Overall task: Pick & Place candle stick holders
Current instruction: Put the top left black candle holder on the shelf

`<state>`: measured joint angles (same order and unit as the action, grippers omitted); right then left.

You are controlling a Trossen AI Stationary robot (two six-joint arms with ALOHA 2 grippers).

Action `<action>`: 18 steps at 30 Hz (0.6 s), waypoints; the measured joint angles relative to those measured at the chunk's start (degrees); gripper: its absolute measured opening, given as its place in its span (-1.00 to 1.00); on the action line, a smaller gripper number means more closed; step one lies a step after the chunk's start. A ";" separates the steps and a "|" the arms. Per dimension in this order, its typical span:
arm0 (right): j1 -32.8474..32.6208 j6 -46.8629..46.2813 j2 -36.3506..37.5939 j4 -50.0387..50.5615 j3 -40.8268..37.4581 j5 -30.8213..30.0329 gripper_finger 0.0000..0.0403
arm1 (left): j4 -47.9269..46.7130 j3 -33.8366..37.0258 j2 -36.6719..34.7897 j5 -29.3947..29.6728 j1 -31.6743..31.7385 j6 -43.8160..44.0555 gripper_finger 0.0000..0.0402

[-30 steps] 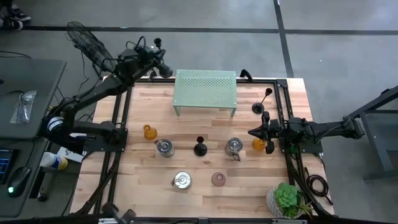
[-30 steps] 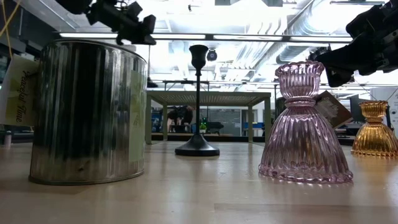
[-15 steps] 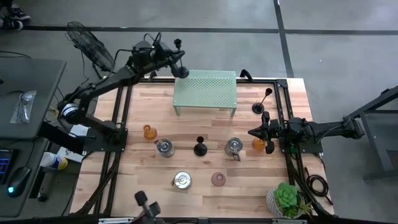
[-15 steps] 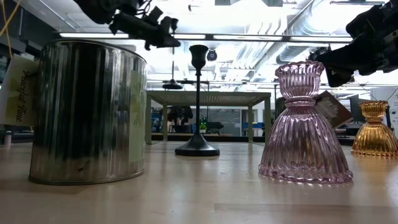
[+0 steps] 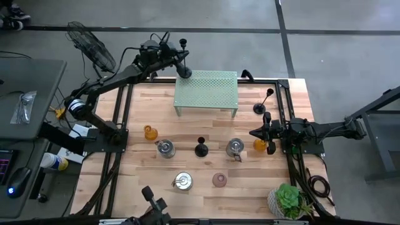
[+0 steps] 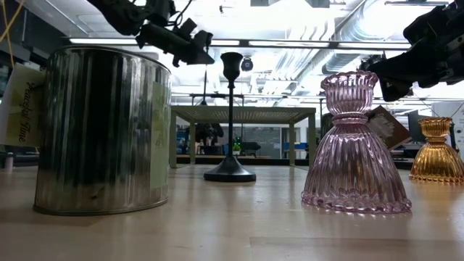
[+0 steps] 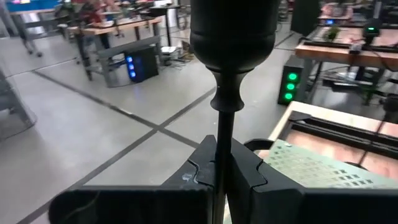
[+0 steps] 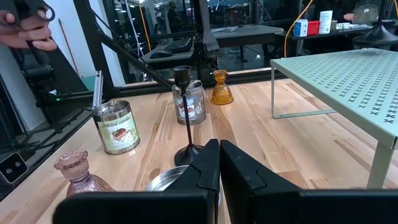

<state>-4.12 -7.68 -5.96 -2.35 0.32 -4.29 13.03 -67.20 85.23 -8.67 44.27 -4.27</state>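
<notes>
Wooden table [image 5: 206, 187], green perforated shelf [image 5: 207, 89] at upper middle. Left gripper [image 5: 181, 60] at upper left, fingers pinching stem of black candlestick [image 5: 183, 57] in air by shelf corner. Right gripper [image 5: 254, 133] at right, fingers pressed together, holding nothing. Second candlestick [image 5: 201, 148] upright at table middle, third candlestick [image 5: 261, 104] at upper right.

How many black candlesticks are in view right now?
3: one candlestick gripped by the left end effector at the green shelf's back-left corner, one mid-table, one right of the shelf.

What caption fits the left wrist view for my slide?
Left gripper shut on a black candlestick stem, held above the corner of the green perforated shelf.
</notes>
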 joint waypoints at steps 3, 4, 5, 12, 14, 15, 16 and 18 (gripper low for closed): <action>0.00 0.02 0.00 0.01 0.00 0.00 -0.98 | 0.02 0.00 0.00 -0.55 -0.02 1.05 -0.97; 0.00 0.02 0.00 0.01 0.00 0.00 -0.98 | 0.01 0.00 0.00 -1.01 -0.02 1.71 -0.97; 0.00 0.02 0.00 0.00 0.00 0.00 -0.98 | -0.08 0.00 0.00 -1.19 -0.02 2.08 -0.97; 0.00 0.01 0.00 0.00 0.00 0.00 -0.98 | -0.42 0.00 1.42 1.51 -0.44 3.67 -0.97; 0.00 0.02 0.00 0.02 0.00 0.00 -0.98 | 0.27 0.00 1.46 2.04 -0.47 3.67 -0.97; 0.00 0.02 0.00 0.01 0.00 0.00 -0.98 | 0.44 -0.02 1.53 2.20 -0.79 3.70 -0.97; 0.00 0.02 0.00 0.00 0.00 0.00 -0.98 | 0.31 -0.02 1.61 2.39 -0.87 3.98 -0.97; 0.00 0.02 0.00 0.02 0.00 0.00 -0.98 | -0.18 -0.01 1.73 3.18 -0.83 4.10 -0.97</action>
<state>-4.12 -7.66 -5.96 -2.33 0.32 -4.29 12.85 -67.21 86.96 -5.48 43.44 -0.16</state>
